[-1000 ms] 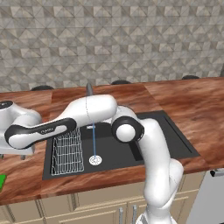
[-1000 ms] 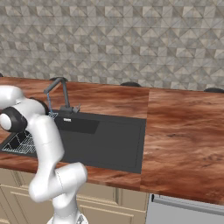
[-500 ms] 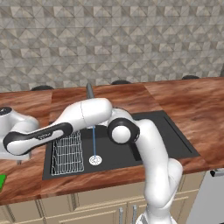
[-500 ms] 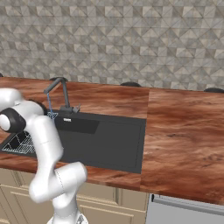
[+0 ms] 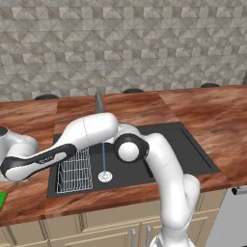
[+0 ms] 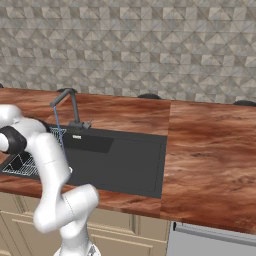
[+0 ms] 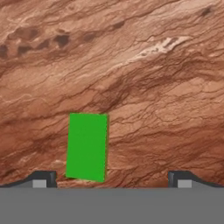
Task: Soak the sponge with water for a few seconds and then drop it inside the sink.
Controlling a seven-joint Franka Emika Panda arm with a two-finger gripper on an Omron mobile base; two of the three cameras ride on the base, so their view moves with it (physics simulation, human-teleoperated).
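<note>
The sponge (image 7: pixel 86 147) is seen lying flat on the brown worktop (image 7: pixel 153 87), green face up. In the left base view a bit of green sponge (image 5: pixel 2 200) shows at the left edge, well apart from the sink (image 5: pixel 193 149). The gripper (image 7: pixel 109 179) hangs over the worktop with its two fingertips (image 7: pixel 43 179) spread wide. Nothing is held between them. The sponge sits nearer the left fingertip than the right one, not in the middle of the gap.

The water (image 5: pixel 102 157) is running in a thin blue line down to the round drain (image 5: pixel 104 177). A white wire rack (image 5: pixel 75 171) lies in the left part of the sink. In the right base view the tap (image 6: pixel 67 107) is seen at the back of the sink.

The step in hand is judged to be the reach for the sponge; it has not been picked up yet. Next, the gripper should be slid sideways until the sponge is in the middle. Then it should be lowered and closed on the sponge. After that the sponge can be carried to the water.
</note>
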